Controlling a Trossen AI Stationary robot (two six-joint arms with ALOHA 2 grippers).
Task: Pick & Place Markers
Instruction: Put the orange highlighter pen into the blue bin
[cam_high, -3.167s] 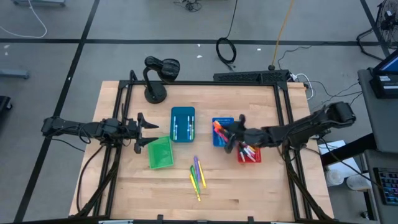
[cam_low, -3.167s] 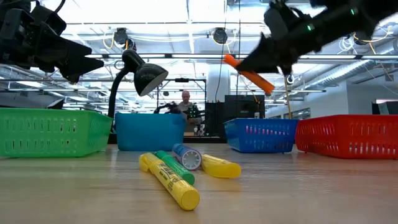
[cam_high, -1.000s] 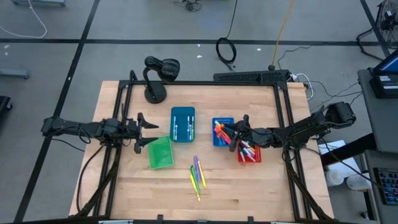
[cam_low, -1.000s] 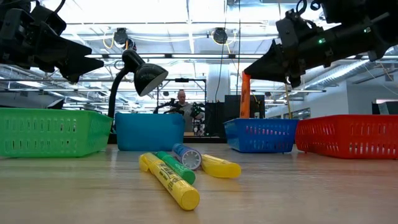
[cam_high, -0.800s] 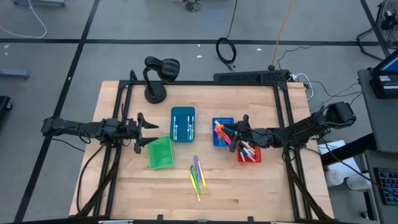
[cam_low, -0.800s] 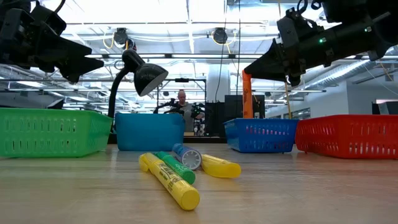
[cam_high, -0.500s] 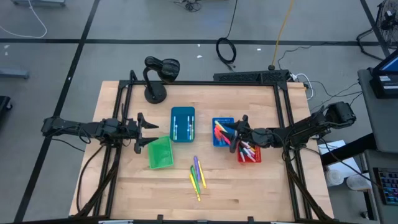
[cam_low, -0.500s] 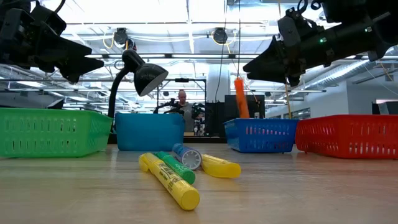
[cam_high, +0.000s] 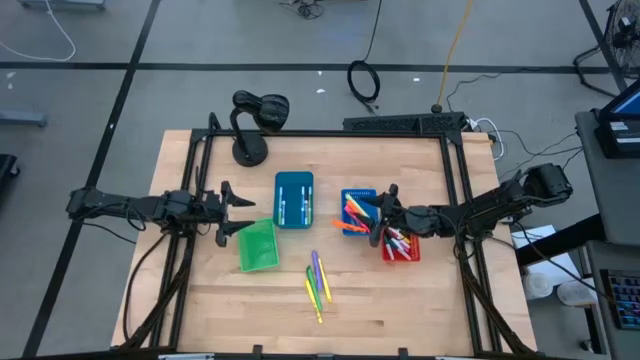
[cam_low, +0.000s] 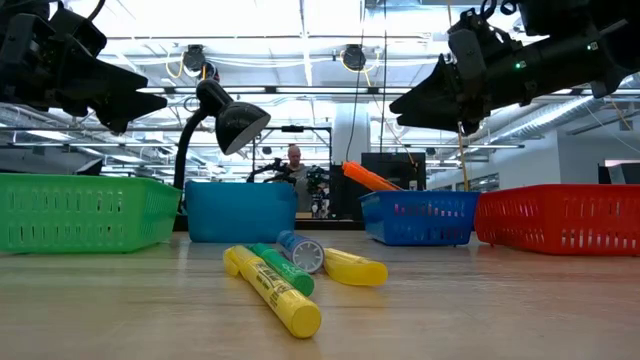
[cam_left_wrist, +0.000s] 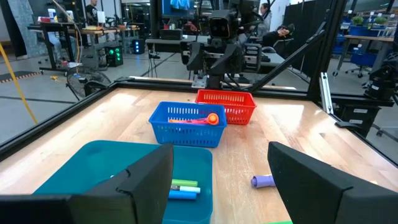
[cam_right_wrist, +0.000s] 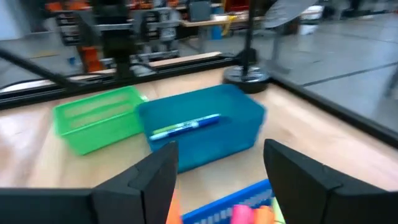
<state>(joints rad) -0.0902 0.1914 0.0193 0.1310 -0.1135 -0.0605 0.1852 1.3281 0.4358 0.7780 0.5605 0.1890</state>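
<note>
My right gripper (cam_high: 379, 214) (cam_right_wrist: 221, 180) hangs open above the blue basket (cam_high: 357, 198), touching nothing. An orange marker (cam_low: 366, 177) lies tilted in that basket, its free end sticking out over the rim (cam_high: 345, 226), among other bright markers. Several loose markers, yellow, green and purple (cam_high: 318, 279) (cam_low: 275, 290), lie flat on the table in front. My left gripper (cam_high: 232, 209) (cam_left_wrist: 221, 180) waits open at the table's left, beside the green bin (cam_high: 257, 245).
A teal bin (cam_high: 294, 199) with a few markers stands left of the blue basket. The red bin (cam_high: 400, 247), also holding markers, is under my right arm. A black desk lamp (cam_high: 250, 120) stands at the far left. Bare wood lies along the near edge.
My right gripper has opened without shifting and let go of the orange marker. The marker stood upright below the fingers, then dropped into the blue basket and tipped over, now leaning across its rim.
</note>
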